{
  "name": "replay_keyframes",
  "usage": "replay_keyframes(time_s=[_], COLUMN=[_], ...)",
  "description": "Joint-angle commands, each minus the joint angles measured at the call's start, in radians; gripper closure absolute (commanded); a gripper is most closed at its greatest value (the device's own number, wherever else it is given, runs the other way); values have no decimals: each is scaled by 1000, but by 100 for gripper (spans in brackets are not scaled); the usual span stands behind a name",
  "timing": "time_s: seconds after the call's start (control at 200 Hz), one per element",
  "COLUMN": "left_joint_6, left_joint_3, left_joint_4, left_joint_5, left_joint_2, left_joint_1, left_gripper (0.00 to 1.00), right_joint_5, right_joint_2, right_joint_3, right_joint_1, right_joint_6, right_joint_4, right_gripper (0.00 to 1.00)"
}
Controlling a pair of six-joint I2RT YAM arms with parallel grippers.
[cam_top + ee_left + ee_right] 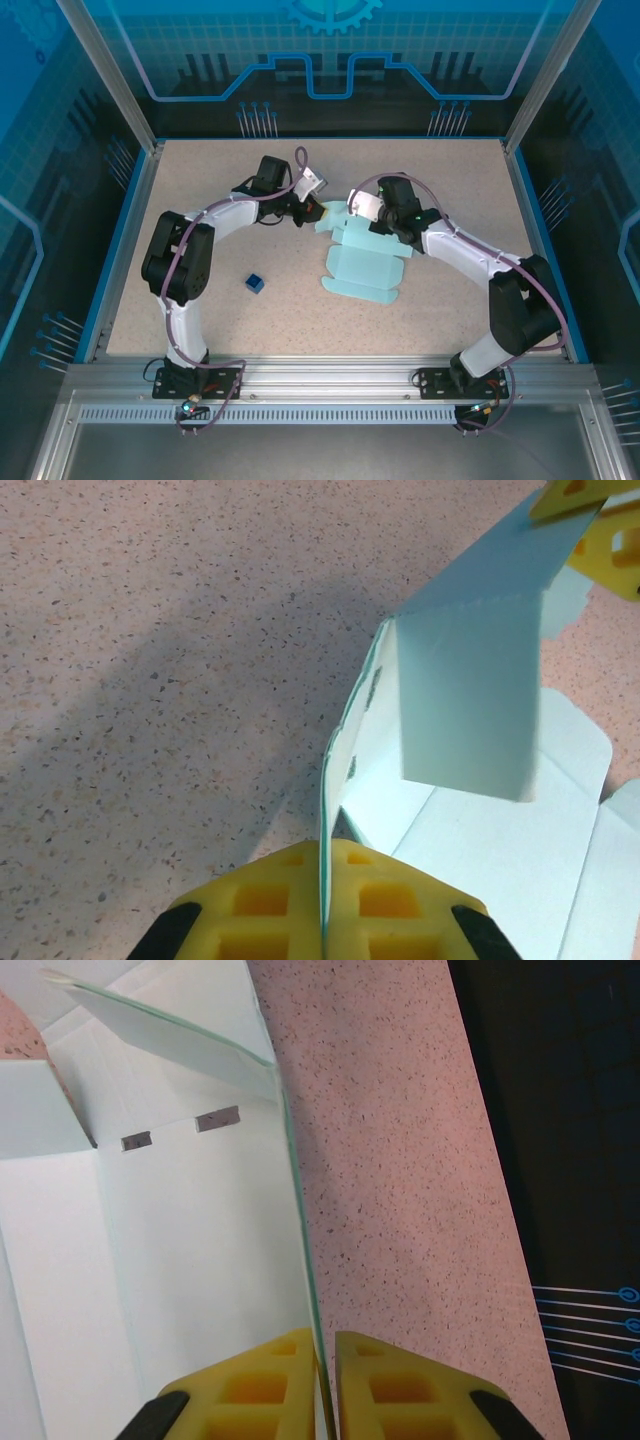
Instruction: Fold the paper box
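Left wrist view: the left end effector (325,865) is clenched on a raised side wall of the paper box (470,730), the rest of the sheet lying ahead of it on the tabletop (150,680). Another wall stands within the jaws of the right end effector (323,1345), a slight gap seen; grasp or release cannot be told. Wall-raising is judged in hand; next, walls must be squared upright and tabs tucked.

I'm looking at a speckled beige table (200,330) with a blue rim. The pale-blue paper box (365,270) lies on it, mostly flat. A small dark blue cube (254,284) sits well left of the box.
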Motion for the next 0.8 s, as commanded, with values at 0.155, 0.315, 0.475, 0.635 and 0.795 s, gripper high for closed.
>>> replay_keyframes(time_s=[0.155, 0.315, 0.475, 0.635, 0.795], left_joint_6=[56, 69, 81, 85, 83], left_joint_3=[-1, -4, -8, -6, -3], left_joint_4=[-37, -34, -36, -39, -40], left_joint_5=[-17, -6, 13, 15, 15], left_joint_2=[-43, -46, -47, -49, -48], left_joint_1=[1, 1, 1, 1, 1], left_gripper=[100, 100, 100, 100, 100], right_joint_5=[9, 5, -14, -58, -96], right_joint_2=[-38, -23, -6, 25, 58], right_joint_3=[40, 60, 82, 129, 172], right_joint_1=[-62, -83, -100, -133, -159], right_joint_6=[13, 14, 11, 10, -5], right_joint_4=[-59, -81, -86, -146, -216], right_gripper=[85, 80, 73, 66, 61])
